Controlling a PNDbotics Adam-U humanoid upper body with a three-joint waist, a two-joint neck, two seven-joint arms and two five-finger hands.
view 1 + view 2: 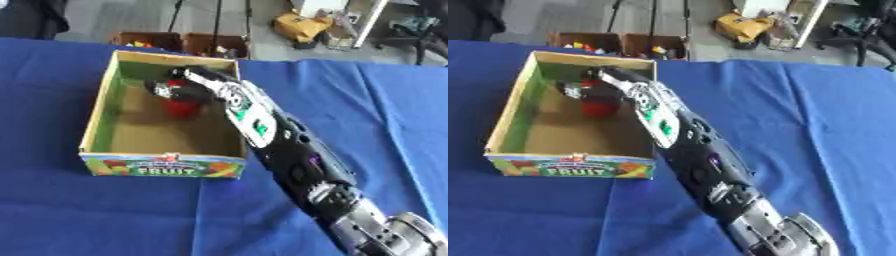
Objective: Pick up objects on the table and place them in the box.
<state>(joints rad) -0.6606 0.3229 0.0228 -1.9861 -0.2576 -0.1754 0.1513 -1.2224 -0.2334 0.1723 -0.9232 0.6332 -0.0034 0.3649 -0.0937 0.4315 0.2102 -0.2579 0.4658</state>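
Right hand inside box, fingers open around red object, orientation unclear

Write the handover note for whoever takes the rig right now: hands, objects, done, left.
Right hand: reached into the box from the right, fingers open around a red object inside, toward the far end; whether it touches the floor is unclear.
Left hand: not in view.
Done: the red object is carried inside the box.
Left: draw the arm out. No other loose objects show on the blue cloth.
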